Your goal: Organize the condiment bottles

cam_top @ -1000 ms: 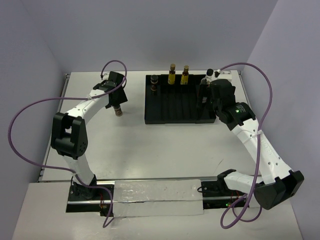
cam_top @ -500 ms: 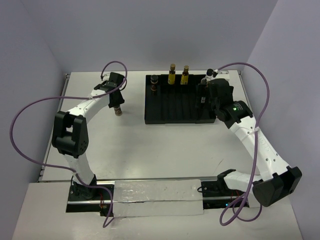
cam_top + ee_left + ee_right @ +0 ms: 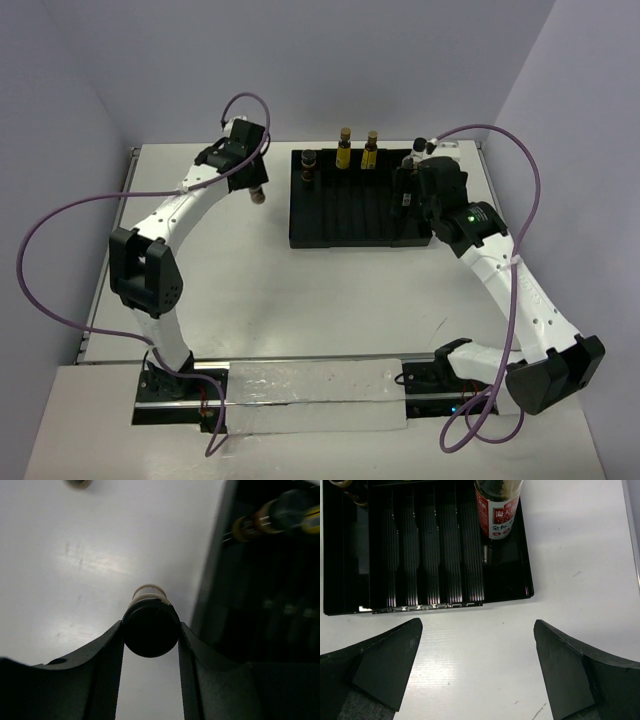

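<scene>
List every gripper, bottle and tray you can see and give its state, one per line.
left gripper: shut on the black-capped bottle.
black-capped bottle: upright, clamped at its cap, outside the tray.
right gripper: open, empty.
red-labelled bottle: upright in the tray.
two yellow bottles: upright, capped, in the tray.
dark bottle: upright in the tray.
tray: lying flat, bottles along its far edge.

red-labelled bottle (image 3: 497,510): top cut off; tray bottles (image 3: 257,522): blurred, perhaps three
</scene>
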`<state>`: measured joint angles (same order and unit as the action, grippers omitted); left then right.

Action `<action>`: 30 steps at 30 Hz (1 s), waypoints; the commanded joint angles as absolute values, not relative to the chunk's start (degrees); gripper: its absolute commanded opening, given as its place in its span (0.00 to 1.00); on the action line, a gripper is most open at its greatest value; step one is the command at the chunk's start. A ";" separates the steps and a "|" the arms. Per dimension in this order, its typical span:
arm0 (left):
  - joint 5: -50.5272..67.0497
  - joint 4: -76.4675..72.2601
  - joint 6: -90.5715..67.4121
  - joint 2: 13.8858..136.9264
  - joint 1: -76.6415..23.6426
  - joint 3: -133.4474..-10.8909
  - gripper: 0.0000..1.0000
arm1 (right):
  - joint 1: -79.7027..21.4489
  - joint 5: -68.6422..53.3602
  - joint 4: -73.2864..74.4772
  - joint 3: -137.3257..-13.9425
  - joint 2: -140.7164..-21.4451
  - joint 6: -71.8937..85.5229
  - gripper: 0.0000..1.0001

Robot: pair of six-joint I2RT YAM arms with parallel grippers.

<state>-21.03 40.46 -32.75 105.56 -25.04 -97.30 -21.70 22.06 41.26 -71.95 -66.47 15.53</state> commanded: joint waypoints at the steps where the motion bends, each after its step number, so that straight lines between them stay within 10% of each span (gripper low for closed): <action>1: -17.34 41.02 -30.44 110.05 -27.95 -108.51 0.10 | -21.62 23.62 41.46 -74.53 -62.77 15.47 1.00; 30: -13.78 37.00 -27.61 129.85 -32.17 -123.72 0.10 | -21.53 25.67 46.14 -75.23 -60.36 15.47 1.00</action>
